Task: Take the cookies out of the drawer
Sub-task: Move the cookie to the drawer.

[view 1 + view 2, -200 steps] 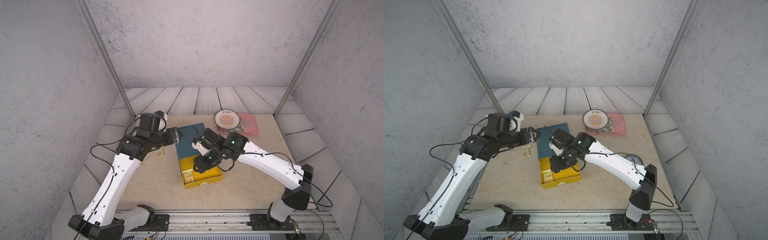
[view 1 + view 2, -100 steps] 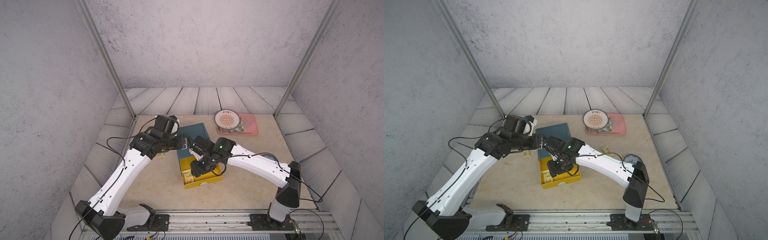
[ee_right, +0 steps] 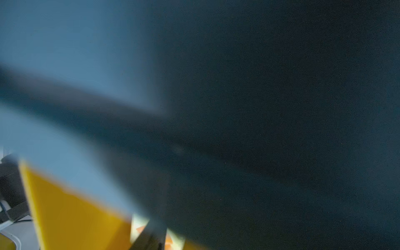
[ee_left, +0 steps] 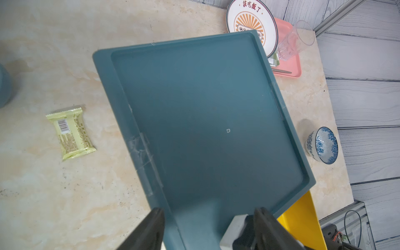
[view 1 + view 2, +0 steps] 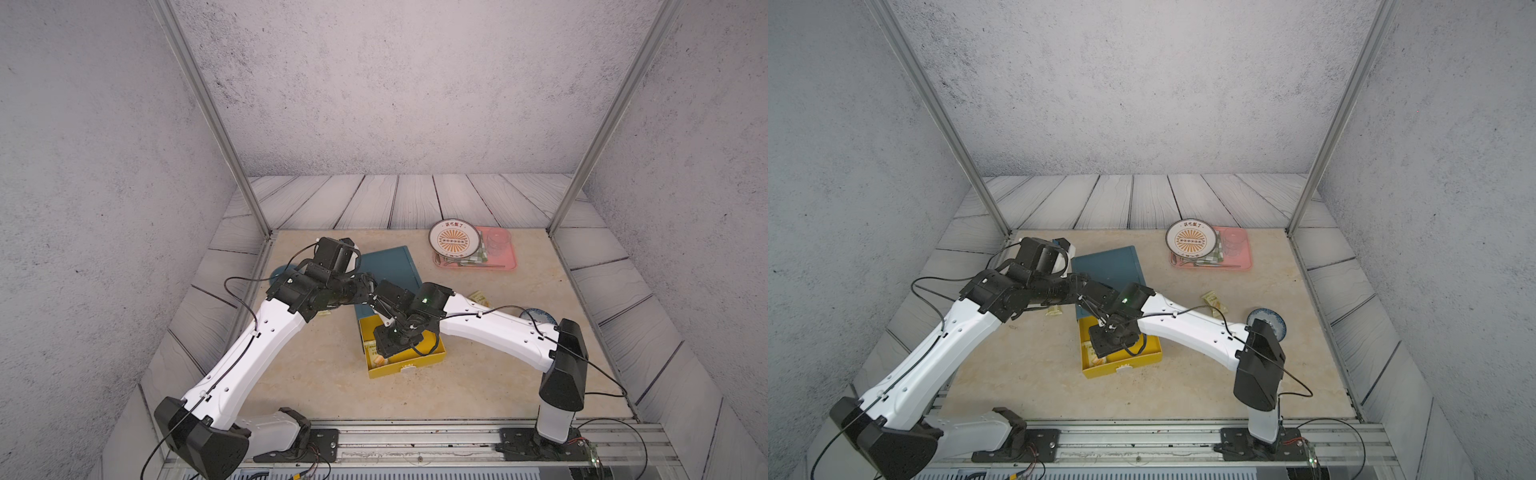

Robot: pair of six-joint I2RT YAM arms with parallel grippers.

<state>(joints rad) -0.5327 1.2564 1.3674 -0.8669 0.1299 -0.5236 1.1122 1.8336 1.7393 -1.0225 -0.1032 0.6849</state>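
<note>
A yellow drawer [image 5: 401, 368] [image 5: 1121, 368] stands pulled out toward the front from a blue case [image 5: 390, 266] [image 5: 1113, 266] [image 4: 205, 108]. A pale yellow cookie packet [image 5: 373, 353] [image 5: 1091, 353] lies at the drawer's left side. My right gripper [image 5: 384, 351] [image 5: 1102, 347] is above the drawer, right over that packet. The right wrist view is blurred: one dark finger [image 3: 151, 240] lies across the packet [image 3: 173, 240], and the jaws do not show. My left gripper [image 4: 208, 216] [image 5: 370, 286] hangs open over the case's front edge, holding nothing. Another cookie packet [image 4: 70, 134] [image 5: 1054, 311] lies left of the case, and one cookie packet lies to its right.
A pink tray [image 5: 505, 266] [image 5: 1241, 262] at the back right carries a patterned plate [image 5: 454, 239], a glass and cutlery. A blue-and-white bowl [image 5: 1273, 324] [image 4: 324, 145] stands by the right arm's elbow. A round teal object [image 5: 282, 272] sits at the table's left edge. The two wrists are close together.
My left arm has moved lower and slightly right. My right gripper has shifted left and lower above the drawer, over the packet.
</note>
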